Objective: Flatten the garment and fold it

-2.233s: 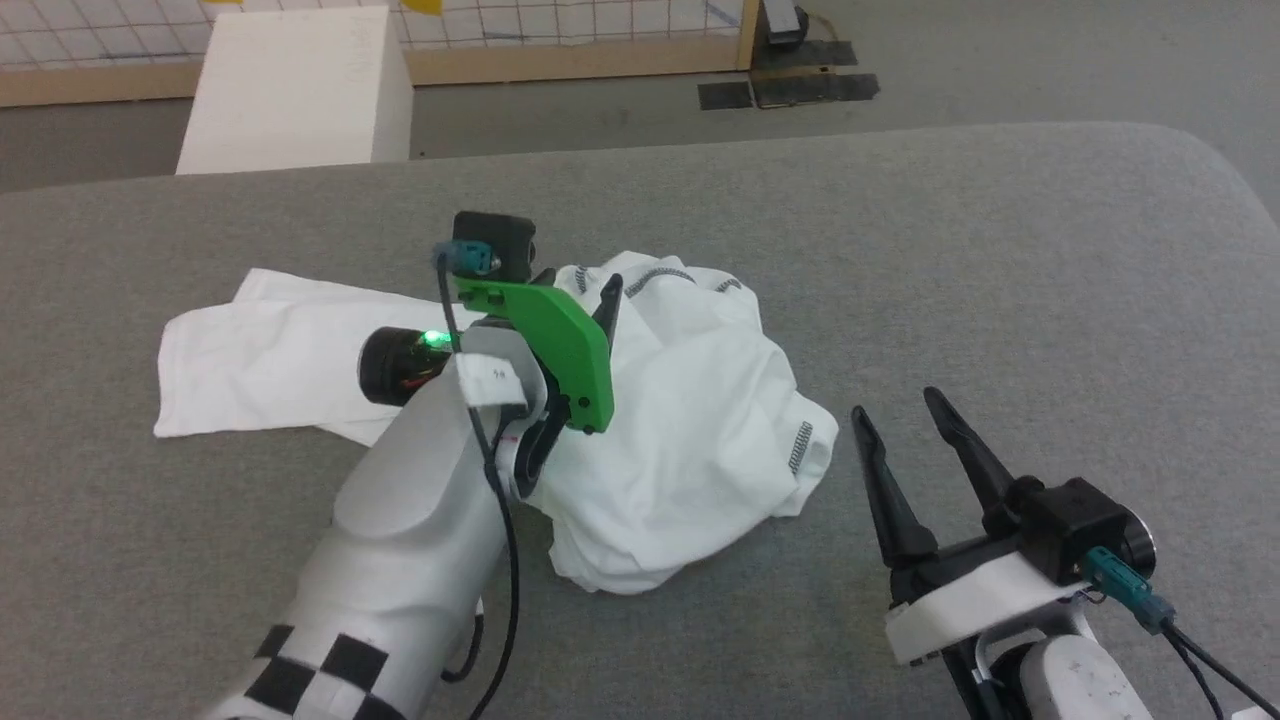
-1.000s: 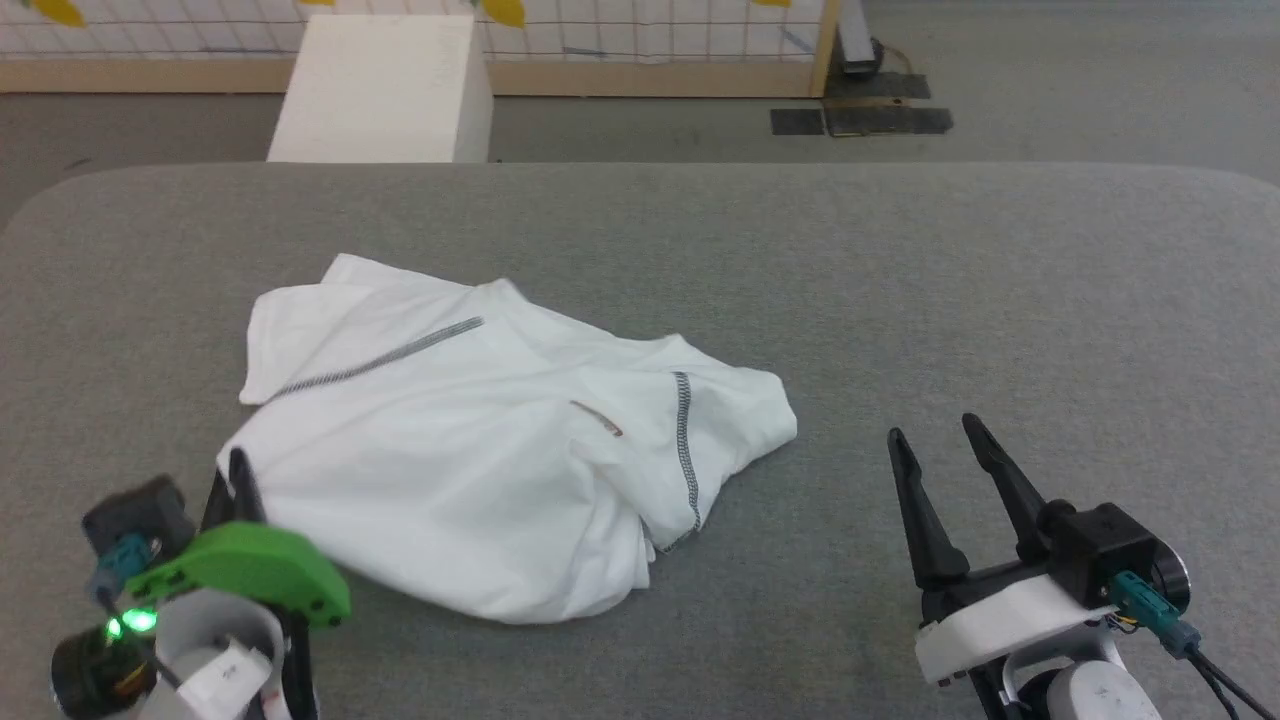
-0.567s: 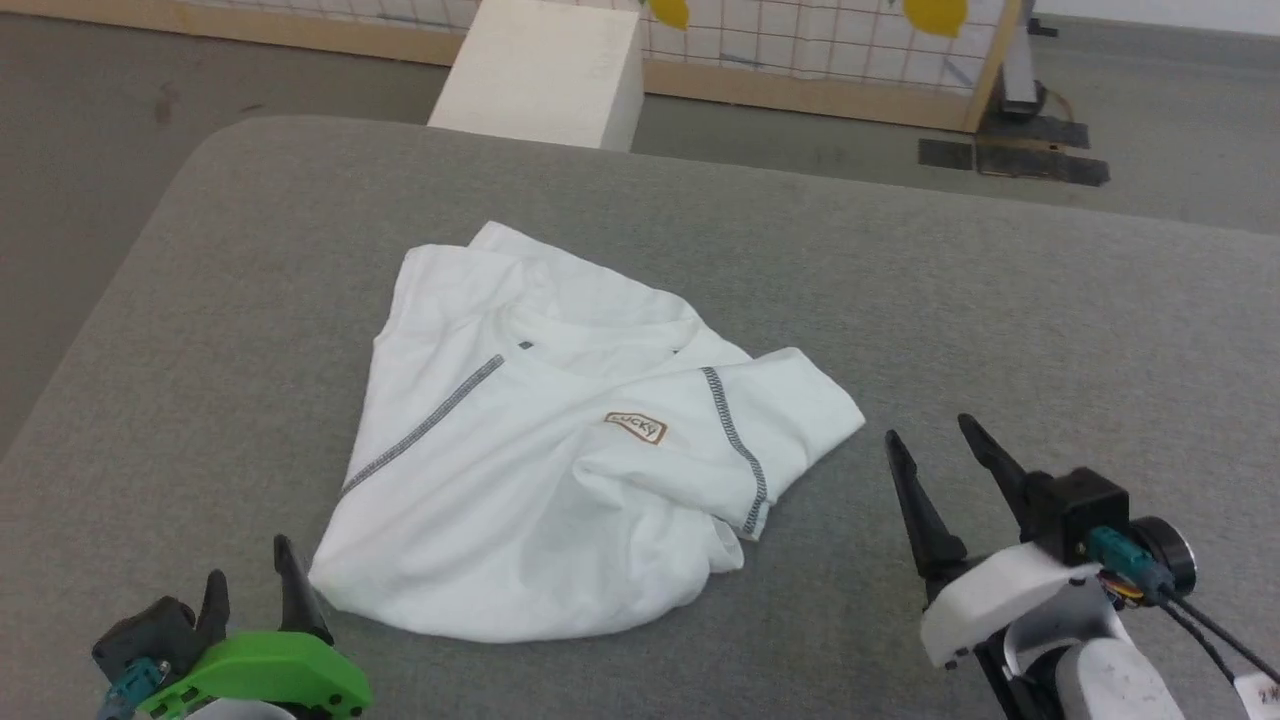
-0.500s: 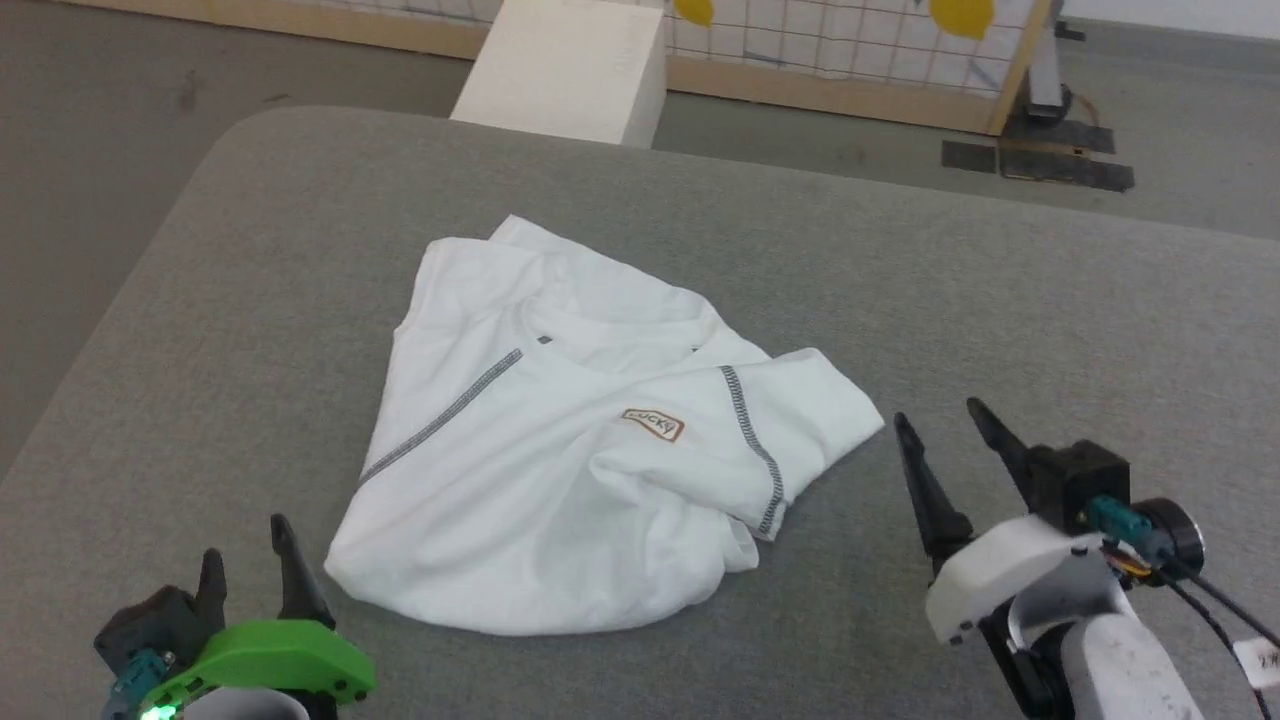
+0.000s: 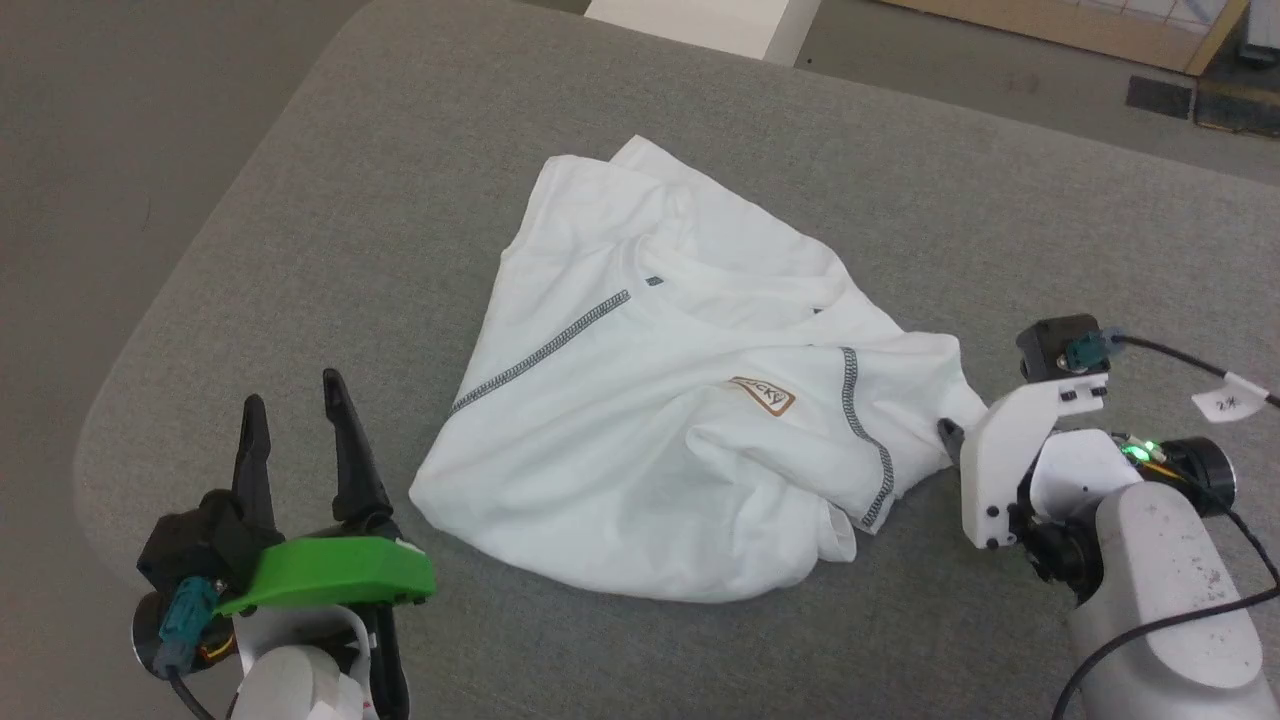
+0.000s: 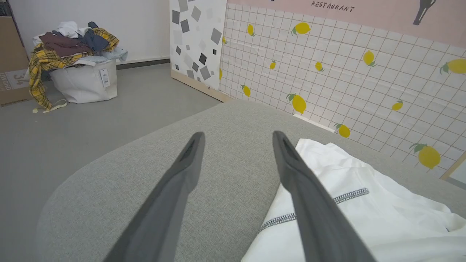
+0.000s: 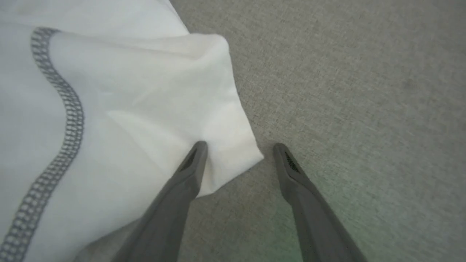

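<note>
The garment, a white shirt with grey zigzag seams and a small brown chest logo, lies rumpled on the grey table. My left gripper stands open near the table's front left corner, a short gap left of the shirt's hem. In the left wrist view its fingers are spread over bare table, with the garment to their right. My right gripper tips down at the shirt's right corner. In the right wrist view it is open, with the tip of the garment between its fingers.
The table's rounded left corner and edge run close to my left gripper, with grey floor beyond. A rigid white box stands past the far edge. A white basket heaped with clothes sits on the floor by a plain white wall.
My left gripper has opened and let go of the shirt's hem. My right gripper has tipped down and moved in over the shirt's right corner. The head camera has shifted.
</note>
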Available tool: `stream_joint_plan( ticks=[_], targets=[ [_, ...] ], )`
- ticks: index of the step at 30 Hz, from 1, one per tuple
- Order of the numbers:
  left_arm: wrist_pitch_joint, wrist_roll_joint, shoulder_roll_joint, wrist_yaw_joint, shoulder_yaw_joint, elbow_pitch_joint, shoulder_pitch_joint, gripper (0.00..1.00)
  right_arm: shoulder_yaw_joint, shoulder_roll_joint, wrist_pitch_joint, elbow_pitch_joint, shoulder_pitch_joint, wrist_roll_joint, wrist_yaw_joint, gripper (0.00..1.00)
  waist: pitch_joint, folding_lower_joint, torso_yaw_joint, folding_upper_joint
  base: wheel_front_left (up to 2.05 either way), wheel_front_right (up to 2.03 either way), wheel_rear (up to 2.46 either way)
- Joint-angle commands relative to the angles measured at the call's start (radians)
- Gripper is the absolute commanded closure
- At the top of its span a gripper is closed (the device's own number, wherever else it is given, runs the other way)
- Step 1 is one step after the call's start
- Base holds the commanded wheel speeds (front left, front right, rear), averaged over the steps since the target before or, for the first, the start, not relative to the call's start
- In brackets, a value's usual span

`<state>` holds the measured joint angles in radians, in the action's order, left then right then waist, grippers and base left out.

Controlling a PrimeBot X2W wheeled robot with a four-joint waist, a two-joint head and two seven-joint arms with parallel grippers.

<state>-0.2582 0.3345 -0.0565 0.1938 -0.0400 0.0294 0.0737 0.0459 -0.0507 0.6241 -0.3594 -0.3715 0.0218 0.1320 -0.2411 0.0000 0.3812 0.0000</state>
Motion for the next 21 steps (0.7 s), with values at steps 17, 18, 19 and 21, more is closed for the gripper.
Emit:
stream_joint_plan(
  ticks=[17,18,19,21],
  targets=[
    [-0.004,-0.028,0.006,-0.027,-0.003,-0.062,-0.007,0.00,0.321,-0.025,-0.198,0.414,0.209,-0.074,-0.001,1.00,0.121,0.0000,-0.177,0.0000,0.00,0.00,0.00],
    [-0.004,-0.028,0.006,-0.030,-0.005,-0.065,-0.008,0.00,0.355,-0.020,-0.183,0.437,0.235,-0.078,-0.001,1.00,0.125,0.0000,-0.190,0.0000,0.00,0.00,0.00],
    [-0.004,-0.030,0.006,-0.032,-0.006,-0.067,-0.008,0.00,0.381,-0.014,-0.169,0.453,0.253,-0.073,-0.001,1.00,0.127,0.0000,-0.203,0.0000,0.00,0.00,0.00],
    [-0.004,-0.033,0.006,-0.038,-0.006,-0.074,-0.009,0.00,0.426,-0.005,-0.129,0.473,0.301,-0.060,-0.001,1.00,0.129,0.0000,-0.233,0.0000,0.00,0.00,0.00]
  ],
)
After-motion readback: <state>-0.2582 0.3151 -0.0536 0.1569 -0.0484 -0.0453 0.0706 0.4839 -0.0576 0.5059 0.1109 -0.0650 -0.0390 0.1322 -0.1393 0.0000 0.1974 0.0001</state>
